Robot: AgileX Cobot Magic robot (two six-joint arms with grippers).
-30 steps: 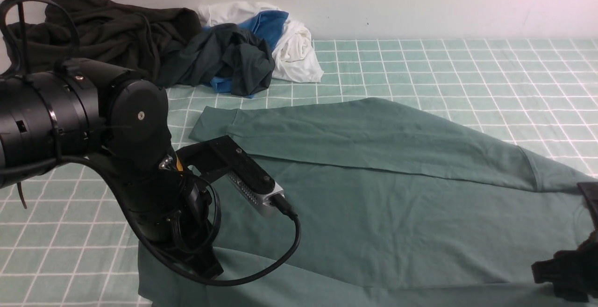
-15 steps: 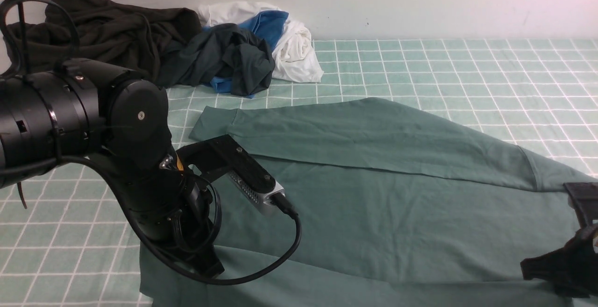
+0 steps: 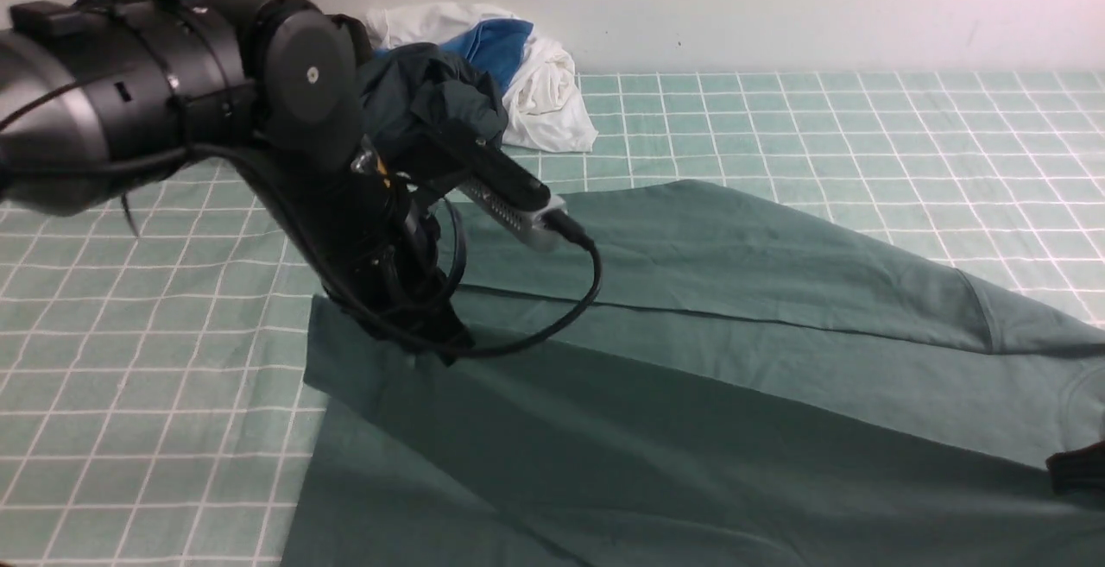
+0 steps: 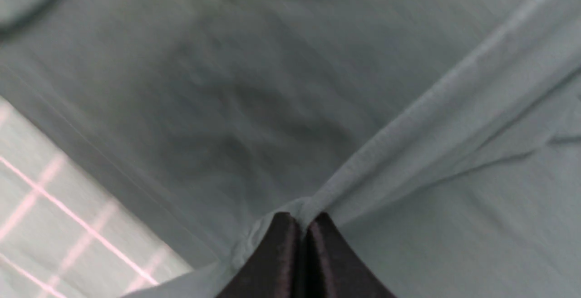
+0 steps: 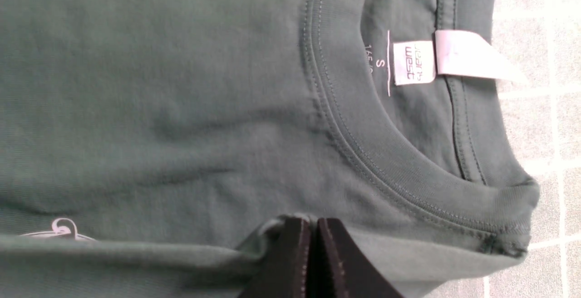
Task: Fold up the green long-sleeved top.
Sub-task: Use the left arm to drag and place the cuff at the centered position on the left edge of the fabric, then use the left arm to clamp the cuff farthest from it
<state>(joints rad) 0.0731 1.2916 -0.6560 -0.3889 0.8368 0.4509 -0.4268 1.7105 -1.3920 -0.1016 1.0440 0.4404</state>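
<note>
Two-claw pinch on the green top, slippage the main worry

You're working the green long-sleeved top (image 3: pixel 829 274), which is lying across the near part of the checked tabletop (image 3: pixel 147 429). Your left claw (image 4: pixel 302 225) is pinching a ridge of its fabric and holding that part raised. Your right claw (image 5: pixel 315 230) is closing on another fold, beside the round neck (image 5: pixel 358 121) with its white label (image 5: pixel 414 62). A taut edge is running between the two grips. The far sleeve is lying folded inward along the body.

Risks, as you're judging them: both bites are looking shallow, so a hard pull could be dragging cloth out of either tip. If the left claw is travelling farther than the right, the edge will be skewing and the fold landing crooked. The neck is sitting close to the right grip; too much tension there could be bunching the collar. Sweeping low, you'd be risking a rucked far sleeve. Dark garment (image 3: pixel 432 92) and white cloth (image 3: pixel 548 97) are piled beyond; overreaching could be snagging them.
</note>
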